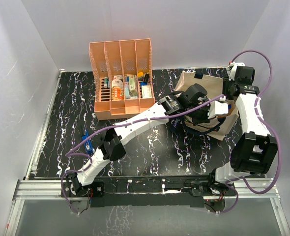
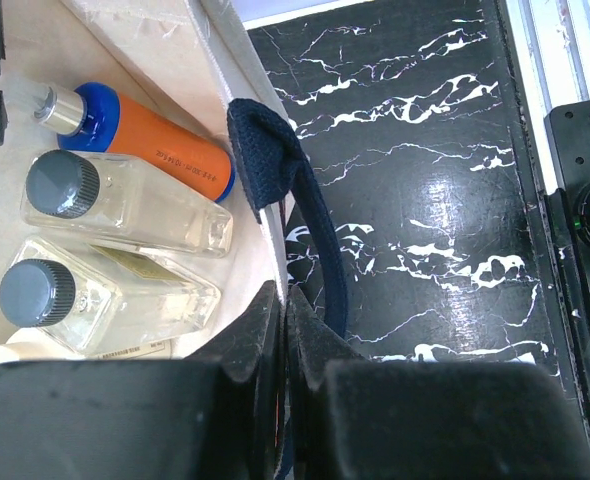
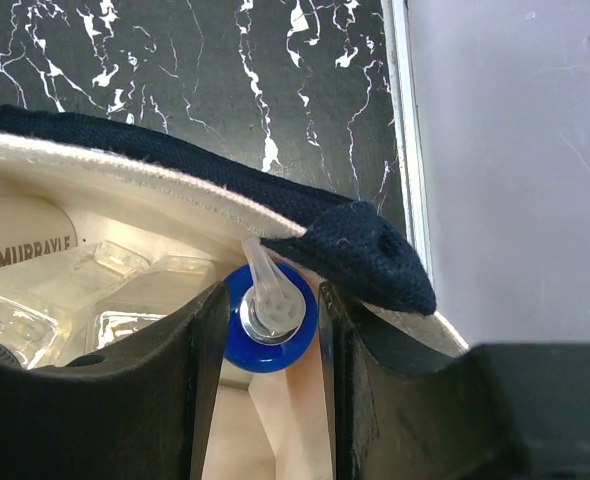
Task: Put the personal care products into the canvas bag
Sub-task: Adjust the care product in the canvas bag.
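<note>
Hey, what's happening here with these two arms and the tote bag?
The left tool is shut on the rim of the canvas bag, holding its mouth open. The right tool is at that mouth, its fingers framing the blue cap of the orange bottle lying inside; whether it grips is unclear. Two clear bottles lie beside it.

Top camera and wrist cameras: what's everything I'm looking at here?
table: one, black with white veins, under everything.
file rack: one, orange, four slots, back left.
small packs and pens: several, mixed colours, in the rack's slots.
canvas bag: one, cream with navy handles, right side.
orange bottle: one, blue cap, lying inside the bag.
clear bottles: two, grey caps, lying beside it.
white container: one, printed lettering, inside the bag.
small blue item: one, on the table near the left arm.
left gripper: one, black, shut on the bag's rim.
right gripper: one, black, fingers either side of the blue cap; grip unclear.
</note>
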Controlling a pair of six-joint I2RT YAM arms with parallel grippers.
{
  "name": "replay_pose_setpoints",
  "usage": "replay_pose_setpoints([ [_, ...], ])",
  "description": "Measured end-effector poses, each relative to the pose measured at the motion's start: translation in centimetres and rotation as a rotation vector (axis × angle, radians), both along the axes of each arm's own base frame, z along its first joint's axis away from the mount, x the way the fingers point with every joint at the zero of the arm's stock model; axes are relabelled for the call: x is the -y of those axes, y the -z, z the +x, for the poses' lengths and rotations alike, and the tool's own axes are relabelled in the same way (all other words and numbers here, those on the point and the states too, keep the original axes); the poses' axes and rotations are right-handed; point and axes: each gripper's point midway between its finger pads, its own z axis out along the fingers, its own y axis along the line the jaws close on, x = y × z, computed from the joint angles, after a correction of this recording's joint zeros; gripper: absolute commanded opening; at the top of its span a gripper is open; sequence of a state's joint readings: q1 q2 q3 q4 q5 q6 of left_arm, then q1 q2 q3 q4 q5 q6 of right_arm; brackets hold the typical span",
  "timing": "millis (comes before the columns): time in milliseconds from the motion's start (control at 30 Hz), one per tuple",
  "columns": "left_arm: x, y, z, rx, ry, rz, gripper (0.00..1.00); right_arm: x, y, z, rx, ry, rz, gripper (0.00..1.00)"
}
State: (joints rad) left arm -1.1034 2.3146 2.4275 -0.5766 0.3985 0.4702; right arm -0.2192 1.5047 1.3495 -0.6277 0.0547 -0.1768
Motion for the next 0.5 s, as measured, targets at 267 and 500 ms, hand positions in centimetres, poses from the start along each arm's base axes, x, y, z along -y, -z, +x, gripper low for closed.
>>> replay_pose_setpoints([
  [267, 0.0, 0.0, -0.1, -0.003, 0.004, -0.001, 0.0, -0.1, 1.7, -0.4, -0.03, -0.008, -0.001, 0.37],
  [500, 0.0, 0.0, -0.1, -0.003, 0.004, -0.001, 0.0, 0.1, 2.6, -0.8, -0.042, -0.027, -0.016, 0.26],
])
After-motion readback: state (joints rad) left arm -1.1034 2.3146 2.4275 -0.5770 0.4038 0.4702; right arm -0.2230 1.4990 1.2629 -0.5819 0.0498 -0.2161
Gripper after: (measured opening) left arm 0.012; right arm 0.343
